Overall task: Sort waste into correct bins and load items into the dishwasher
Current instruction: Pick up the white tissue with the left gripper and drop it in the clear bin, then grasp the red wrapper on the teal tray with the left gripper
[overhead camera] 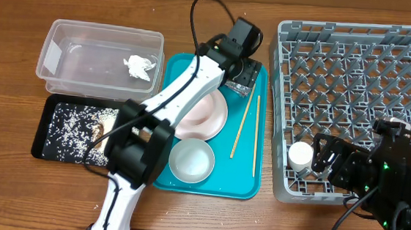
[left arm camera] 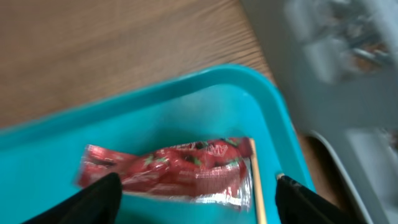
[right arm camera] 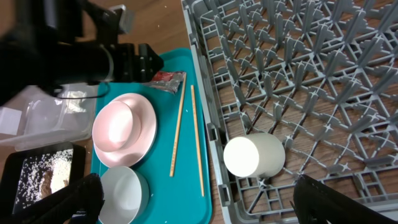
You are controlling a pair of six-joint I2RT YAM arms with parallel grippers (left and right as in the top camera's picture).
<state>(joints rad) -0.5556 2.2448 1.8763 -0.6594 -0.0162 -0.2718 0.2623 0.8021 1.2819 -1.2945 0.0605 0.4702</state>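
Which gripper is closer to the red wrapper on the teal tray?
Left. The left gripper hangs over the red wrapper at the far corner of the teal tray, jaws open either side of it. The right gripper is off at the grey rack, beside the white cup.

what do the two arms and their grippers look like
The left arm has smooth white links with bulky black joints, and a thin black cable loops off near its wrist. The left gripper is black. The right arm is black all over with small green lights, and the right gripper is black too, with blunt fingers.
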